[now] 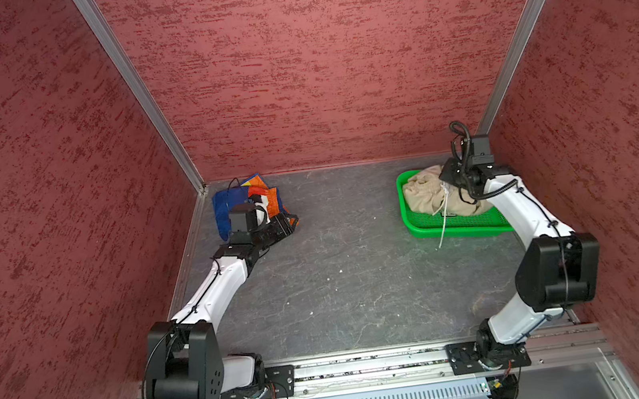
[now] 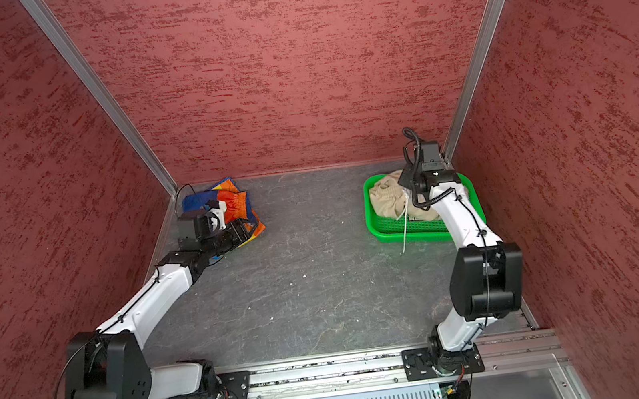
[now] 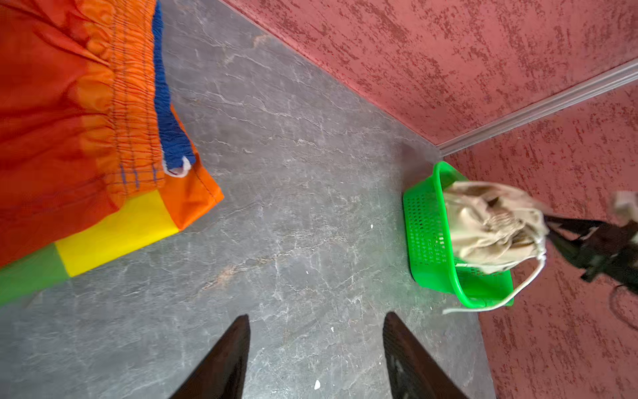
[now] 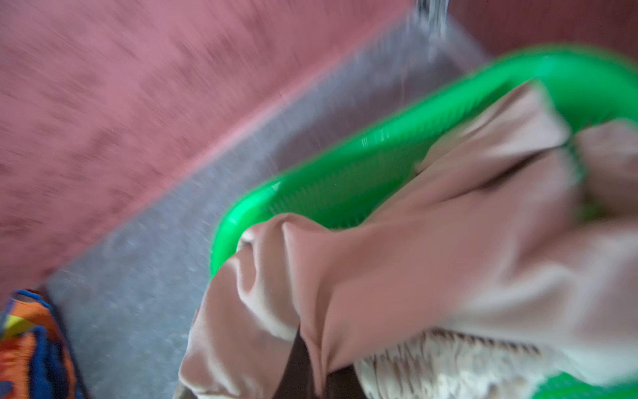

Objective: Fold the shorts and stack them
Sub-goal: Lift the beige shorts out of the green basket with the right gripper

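The rainbow-striped shorts point(image 1: 232, 205) point(image 2: 232, 201) lie crumpled in the back left corner of the floor. My left gripper point(image 1: 289, 222) point(image 2: 248, 228) point(image 3: 316, 319) hovers at their front right edge, open, with only bare floor between its fingers; the shorts' orange waistband point(image 3: 134, 103) lies off to one side of it. The beige shorts point(image 1: 426, 195) point(image 2: 387, 200) point(image 4: 414, 259) are bunched in the green basket point(image 1: 460, 230) point(image 2: 410, 234) point(image 4: 345, 172). My right gripper point(image 1: 447, 179) point(image 2: 408, 184) point(image 4: 310, 366) rises over the basket, shut on a fold of beige cloth.
A white drawstring point(image 1: 443, 226) point(image 3: 518, 290) hangs over the basket's front rim onto the grey floor point(image 1: 341, 281). The basket stands in the back right corner against the red walls. The right wrist view is motion-blurred.
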Controlling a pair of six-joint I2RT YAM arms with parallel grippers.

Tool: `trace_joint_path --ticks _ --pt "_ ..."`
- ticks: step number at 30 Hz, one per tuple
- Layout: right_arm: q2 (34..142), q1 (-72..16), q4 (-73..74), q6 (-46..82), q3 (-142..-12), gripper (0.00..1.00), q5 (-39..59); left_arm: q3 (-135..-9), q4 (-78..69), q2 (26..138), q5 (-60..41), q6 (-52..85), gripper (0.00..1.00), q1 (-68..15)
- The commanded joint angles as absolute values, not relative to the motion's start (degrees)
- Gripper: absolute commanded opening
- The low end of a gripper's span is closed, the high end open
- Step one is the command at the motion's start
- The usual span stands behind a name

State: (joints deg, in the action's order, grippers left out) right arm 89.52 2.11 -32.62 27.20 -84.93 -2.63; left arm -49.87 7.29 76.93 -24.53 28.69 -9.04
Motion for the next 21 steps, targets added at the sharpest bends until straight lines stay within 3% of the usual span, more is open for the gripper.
trace_joint_path --ticks 1,6,10,15,17,19,21 --pt "81.44 -2.41 -37.04 22.51 -91.19 0.0 -8.37 -51.85 8.05 76.29 -24.45 29.19 0.64 -11.24" --pt "76.32 -16.97 -35.52 16.77 -94.12 0.0 -11.55 -56.21 11.06 75.3 -24.71 30.99 0.76 -13.56" --pt "76.28 -25.2 -33.37 15.73 -93.82 0.0 -7.88 -59.59 13.2 72.32 -25.33 31.38 0.85 -15.81" --pt "78.49 -33.42 -29.13 15.68 -88.33 0.0 -5.56 -59.42 16.41 67.06 -22.21 31.82 0.89 -16.35" --pt "80.32 -34.98 -28.04 15.96 -85.86 0.16 -2.34 -58.3 17.76 64.77 -19.61 31.65 0.9 -15.97" --pt "82.28 -35.16 -27.09 17.06 -83.04 0.56 1.29 -57.4 18.93 63.13 -17.77 31.55 0.92 -15.39" --pt "82.97 -35.14 -26.64 17.57 -80.86 0.65 1.78 -57.46 20.81 62.8 -16.97 31.11 0.92 -15.09"
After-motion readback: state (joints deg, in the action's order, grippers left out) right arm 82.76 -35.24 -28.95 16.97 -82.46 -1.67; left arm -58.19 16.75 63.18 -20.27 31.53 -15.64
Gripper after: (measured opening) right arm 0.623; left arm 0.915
